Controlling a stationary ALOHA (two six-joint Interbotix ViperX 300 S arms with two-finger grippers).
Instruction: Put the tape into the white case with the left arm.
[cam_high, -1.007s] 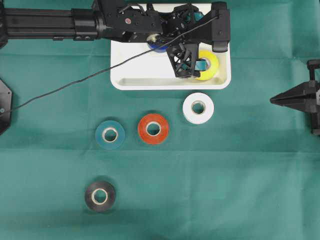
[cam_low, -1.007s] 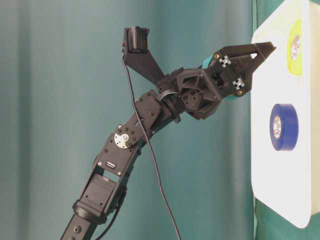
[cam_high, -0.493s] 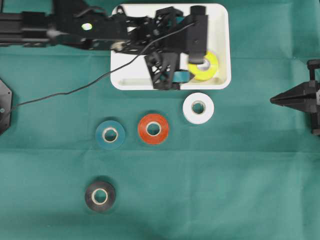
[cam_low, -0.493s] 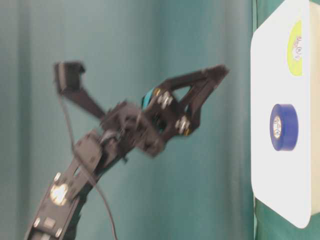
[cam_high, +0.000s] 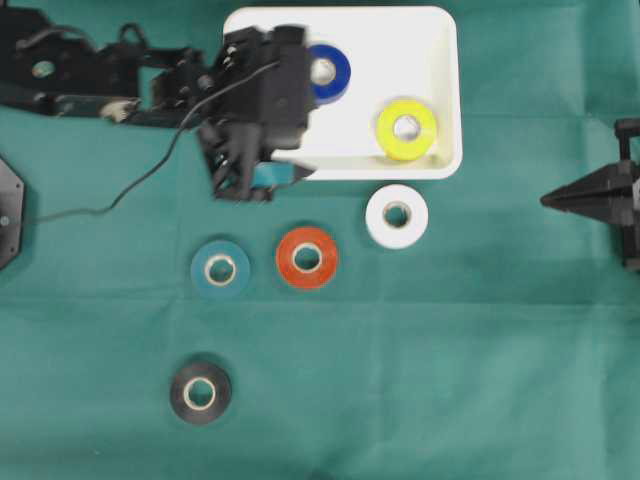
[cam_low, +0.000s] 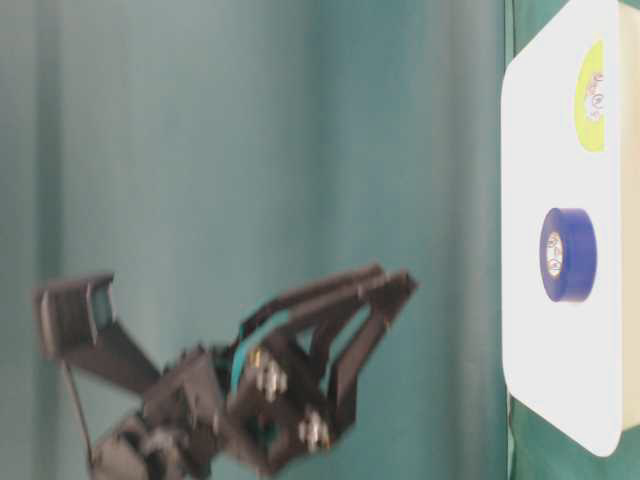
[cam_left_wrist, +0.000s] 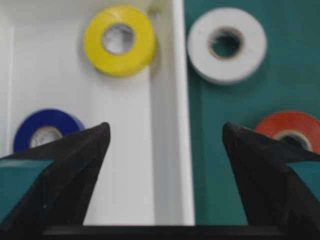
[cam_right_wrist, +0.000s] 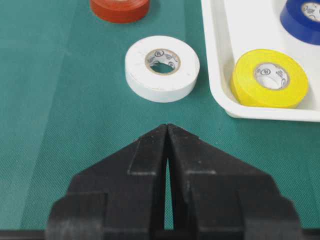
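Black roll (cam_high: 200, 392): nearest the bottom edge of the overhead view, flat on the green tabletop (cam_high: 450, 380), apart from the other rolls.
Teal roll (cam_high: 220, 269): flat on the cloth, just beside the orange roll, farther up than the black one.
Orange roll (cam_high: 307, 258): flat between the teal roll and the white roll; its edge also shows in the left wrist view (cam_left_wrist: 289, 131).
White roll (cam_high: 397, 216): flat on the cloth just outside the long rim of the white case; near that rim but not in the case.
Right end effector (cam_right_wrist: 167, 131): fingers pressed together with only a thin slit between them, gripping nothing, well above the cloth at the right edge of the overhead view (cam_high: 548, 200), pointing toward the white roll.
Left end effector (cam_high: 250, 185): blurred, fingers spread wide and empty, above the lower left corner of the case; in the wrist view one finger (cam_left_wrist: 65, 170) hangs over the case floor and the other over the cloth.
White case (cam_high: 440, 100): at the top of the overhead view, flat on the tabletop.
Yellow roll (cam_high: 406, 129): lying inside the case, toward its right end.
Blue roll (cam_high: 328, 72): lying inside the case, left of and beyond the yellow one, apart from it.
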